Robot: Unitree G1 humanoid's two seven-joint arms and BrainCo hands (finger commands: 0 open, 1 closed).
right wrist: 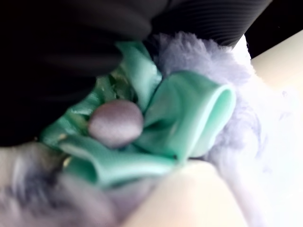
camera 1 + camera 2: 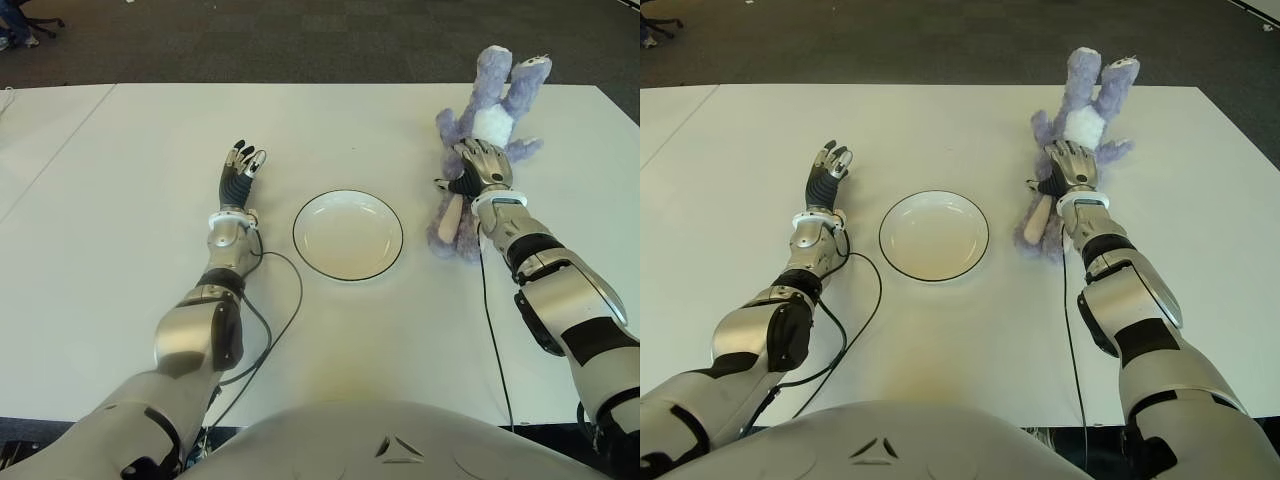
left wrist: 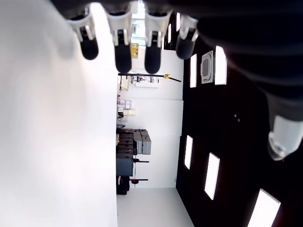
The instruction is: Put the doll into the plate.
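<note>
- A purple plush rabbit doll is lying on the white worktop, to the right of the plate and apart from it, with its legs pointing away from the robot and its long ears trailing toward the robot.
- A mint-green satin bow with a small grey centre is sitting on the doll's fur, filling the right wrist view.
- The right robot hand is pressing down on the doll's middle, its fingers laid over the body; whether they are fully closing around it is hard to judge, so the hold looks partial at best.
- The round white plate, with a thin dark rim, is sitting empty between the two arms.
- The left robot hand is showing to the left of the plate, idling with its fingers loosely extended and holding nothing.
- Risk: the doll is soft and floppy, so a shallow hold could be letting it slip out on lifting.
- Risk: dangling ears or legs could be dragging over the plate's rim, nudging the plate or leaving the doll hanging half outside it.
</note>
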